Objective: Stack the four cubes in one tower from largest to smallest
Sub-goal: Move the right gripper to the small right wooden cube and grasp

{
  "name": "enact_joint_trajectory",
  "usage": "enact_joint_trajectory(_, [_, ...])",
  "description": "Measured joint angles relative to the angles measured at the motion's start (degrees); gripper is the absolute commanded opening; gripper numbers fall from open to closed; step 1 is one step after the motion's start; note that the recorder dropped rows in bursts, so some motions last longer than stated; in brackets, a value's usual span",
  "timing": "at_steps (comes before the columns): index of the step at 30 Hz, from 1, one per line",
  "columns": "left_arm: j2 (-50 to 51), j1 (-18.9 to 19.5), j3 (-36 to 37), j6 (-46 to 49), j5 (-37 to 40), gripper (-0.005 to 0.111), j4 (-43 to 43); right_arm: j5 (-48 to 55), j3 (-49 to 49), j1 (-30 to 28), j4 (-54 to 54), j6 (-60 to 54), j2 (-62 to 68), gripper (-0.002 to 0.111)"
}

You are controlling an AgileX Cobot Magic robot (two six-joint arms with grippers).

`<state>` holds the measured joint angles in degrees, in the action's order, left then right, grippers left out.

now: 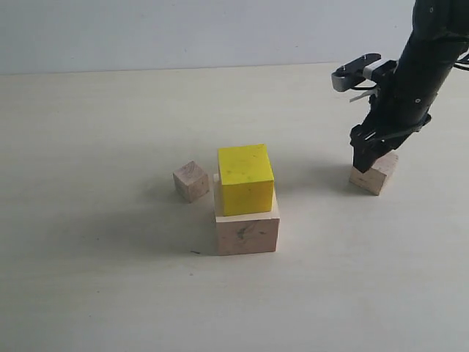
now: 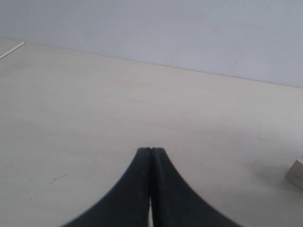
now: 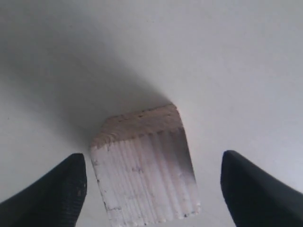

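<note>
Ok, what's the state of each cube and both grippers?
Large cube: on table, carrying yellow cube.
Yellow cube: stacked on large cube.
Medium cube: on table, ungripped.
Small cube: on table, loose, beside large cube.
Left gripper: shut, empty.
Right gripper: open, straddling medium cube.

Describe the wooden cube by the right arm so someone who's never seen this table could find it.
Start in the middle of the exterior view, at the yellow cube sitting on the large wood cube. Look right, where the black arm reaches down: the medium cube sits under the open right gripper. It is bare wood, alone, and bigger than the small cube left of that pair.
</note>
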<state>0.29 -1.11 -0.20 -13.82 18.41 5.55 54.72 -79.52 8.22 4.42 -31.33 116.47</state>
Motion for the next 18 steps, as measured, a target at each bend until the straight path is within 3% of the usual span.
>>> enact_joint_trajectory(8, [0.0,0.0,0.0,0.0,0.0,0.0,0.0,-0.6,-0.2,0.0,-0.5,-0.1,2.6,0.07])
enact_joint_trajectory(13, [0.0,0.0,0.0,0.0,0.0,0.0,0.0,-0.6,-0.2,0.0,-0.7,-0.2,3.6,0.047])
enact_joint_trajectory(18, [0.0,0.0,0.0,0.0,0.0,0.0,0.0,-0.6,-0.2,0.0,-0.7,-0.2,3.7,0.011])
